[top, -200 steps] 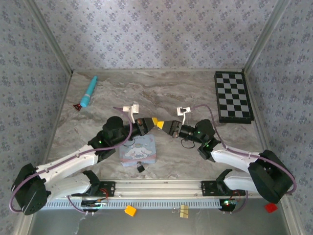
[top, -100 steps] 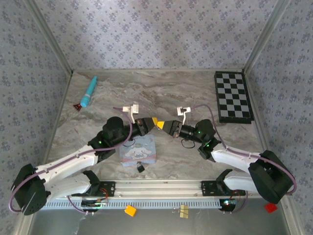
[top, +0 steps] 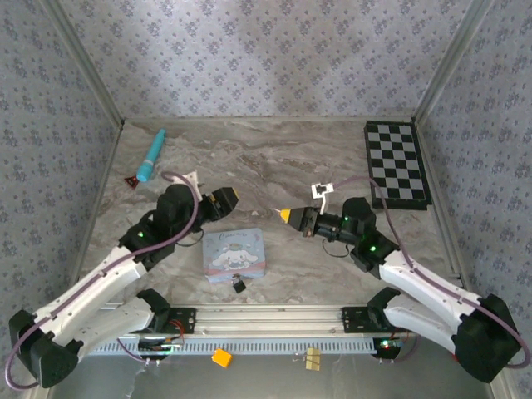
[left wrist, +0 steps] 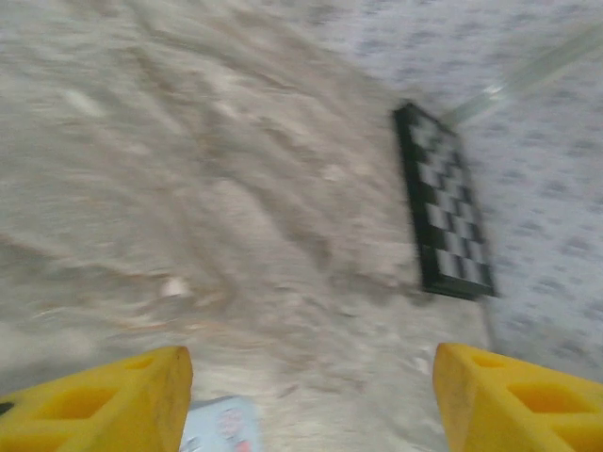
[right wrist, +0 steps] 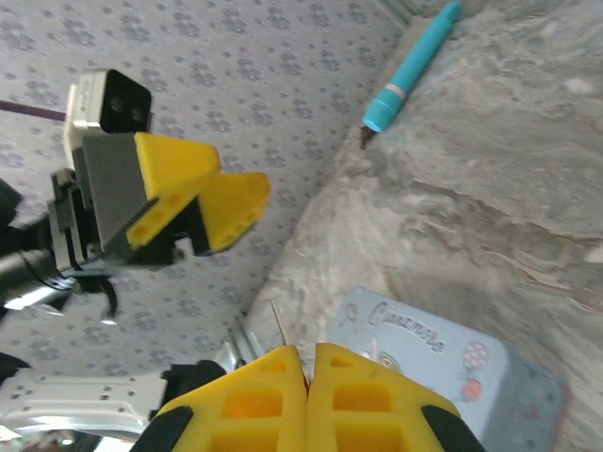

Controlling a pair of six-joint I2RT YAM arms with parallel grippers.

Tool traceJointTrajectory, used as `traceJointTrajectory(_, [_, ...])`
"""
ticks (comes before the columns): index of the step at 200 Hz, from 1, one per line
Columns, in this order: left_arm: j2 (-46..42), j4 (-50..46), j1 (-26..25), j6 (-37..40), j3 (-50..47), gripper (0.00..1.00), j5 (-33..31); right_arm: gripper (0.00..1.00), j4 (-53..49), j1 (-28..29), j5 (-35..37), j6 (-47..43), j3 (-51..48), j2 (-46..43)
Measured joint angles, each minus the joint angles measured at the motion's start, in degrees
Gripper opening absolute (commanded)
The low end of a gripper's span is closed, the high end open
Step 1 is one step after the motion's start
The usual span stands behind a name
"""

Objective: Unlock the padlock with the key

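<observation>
The padlock (top: 238, 285), a tiny black block, lies on the table just in front of the pale blue tin (top: 235, 253). My right gripper (top: 287, 214) hovers right of the tin and points left. In the right wrist view its fingers (right wrist: 273, 386) are pressed together, and a thin metal sliver, the key (right wrist: 279, 325), sticks out between them. My left gripper (top: 226, 198) is above the tin's far left corner, well apart from the right one. In the left wrist view its yellow fingers (left wrist: 94, 405) stand wide apart with nothing between them.
A teal pen (top: 151, 155) lies at the far left by the wall. A black-and-white chessboard (top: 396, 164) sits at the far right. Marble table (top: 274, 162) stretches between them. Enclosure walls rise on three sides.
The two grippers were tip to tip. The left has opened and drawn back to the left. The right stays shut and has shifted slightly right.
</observation>
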Motion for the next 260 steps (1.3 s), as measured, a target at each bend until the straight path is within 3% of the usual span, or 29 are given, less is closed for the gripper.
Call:
traceJointTrajectory(35, [4.5,-22.5,-2.8,0.1,8.4,0.85,-8.3,0.0,-12.5,0.0,4.6,-8.1,2.1,-1.8])
traceJointTrajectory(78, [7.8,-41.9,-13.7,-5.5,8.7,0.96,-12.6,0.0,-19.2,-0.3,8.0,-13.4,2.2,-1.6])
traceJointTrajectory(108, [10.1,-49.6,-22.7,-10.8,8.7,1.0,-12.6,0.0,-20.0,-1.6,8.2,-14.9,2.2,-0.5])
traceJointTrajectory(161, [11.3,-45.4,-28.1,-11.7,1.9,1.0,-8.4,0.0,-19.7,-4.6,7.2,-15.5,2.2,1.2])
traceJointTrajectory(208, [19.0,-39.6,-27.9,-9.0,-0.3,1.0,-5.9,0.0,-19.3,-5.7,6.7,-15.4,1.9,0.5])
traceJointTrajectory(260, [24.1,-34.1,-24.0,-4.9,-0.9,1.0,-4.1,0.0,-19.3,-6.1,6.3,-15.4,1.5,-0.4])
